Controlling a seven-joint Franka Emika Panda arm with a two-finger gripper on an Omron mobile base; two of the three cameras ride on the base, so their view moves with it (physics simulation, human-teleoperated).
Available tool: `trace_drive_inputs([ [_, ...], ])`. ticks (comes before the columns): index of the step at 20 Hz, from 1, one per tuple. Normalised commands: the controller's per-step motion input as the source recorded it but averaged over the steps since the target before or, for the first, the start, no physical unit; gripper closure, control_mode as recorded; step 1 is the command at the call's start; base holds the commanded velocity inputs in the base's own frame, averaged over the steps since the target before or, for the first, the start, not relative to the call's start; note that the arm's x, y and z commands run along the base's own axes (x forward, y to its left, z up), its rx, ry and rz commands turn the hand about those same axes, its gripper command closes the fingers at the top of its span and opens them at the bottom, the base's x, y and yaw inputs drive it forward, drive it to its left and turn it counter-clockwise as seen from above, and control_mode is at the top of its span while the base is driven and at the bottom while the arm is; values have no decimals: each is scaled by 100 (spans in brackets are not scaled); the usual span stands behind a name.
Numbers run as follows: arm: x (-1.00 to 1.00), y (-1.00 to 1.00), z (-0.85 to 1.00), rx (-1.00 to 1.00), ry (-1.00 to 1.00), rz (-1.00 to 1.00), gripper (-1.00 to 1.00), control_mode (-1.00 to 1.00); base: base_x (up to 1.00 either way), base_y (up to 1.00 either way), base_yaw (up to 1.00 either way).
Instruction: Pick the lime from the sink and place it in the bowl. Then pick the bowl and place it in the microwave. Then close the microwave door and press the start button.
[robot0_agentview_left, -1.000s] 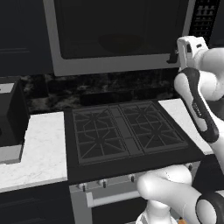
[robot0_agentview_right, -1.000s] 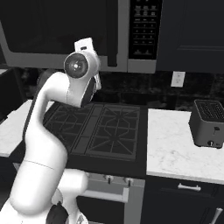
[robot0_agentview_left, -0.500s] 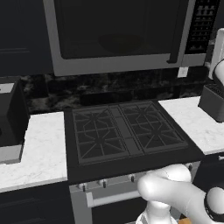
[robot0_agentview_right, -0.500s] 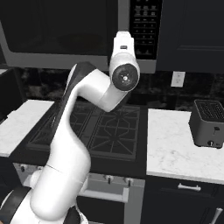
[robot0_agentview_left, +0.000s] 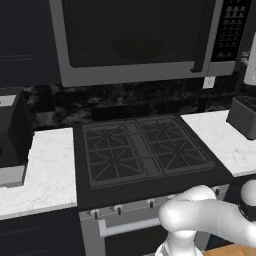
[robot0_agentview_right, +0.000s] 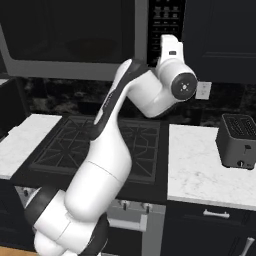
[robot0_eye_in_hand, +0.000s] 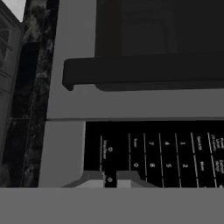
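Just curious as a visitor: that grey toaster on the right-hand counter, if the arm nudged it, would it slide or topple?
Probably slide rather than tip: the toaster looks squat and boxy, sitting flat on the marble counter. That polished stone likely offers little grip. It seems rigid, so it shouldn't flex. How heavy it is can't be judged from here.

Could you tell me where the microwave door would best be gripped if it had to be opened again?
Grip the dark vertical handle at the right edge of the microwave door, beside the button panel, coming straight from the front. It is a slim upright bar standing proud of the flat glass, so the gripper's fingers could probably close across it sideways.
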Motion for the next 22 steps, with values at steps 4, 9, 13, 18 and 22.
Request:
trace_drive_inputs([
  [4,84,0,-13,-5,-2,1,100,-100,0,0,0],
  [9,54,-3,-8,-5,-10,0,100,-100,0,0,0],
  [13,61,-4,-9,-4,-6,0,100,-100,0,0,0],
  [18,63,-14,-12,-1,-1,0,100,-100,0,0,0],
  [22,40,-11,-13,0,-1,0,100,-100,0,0,0],
])
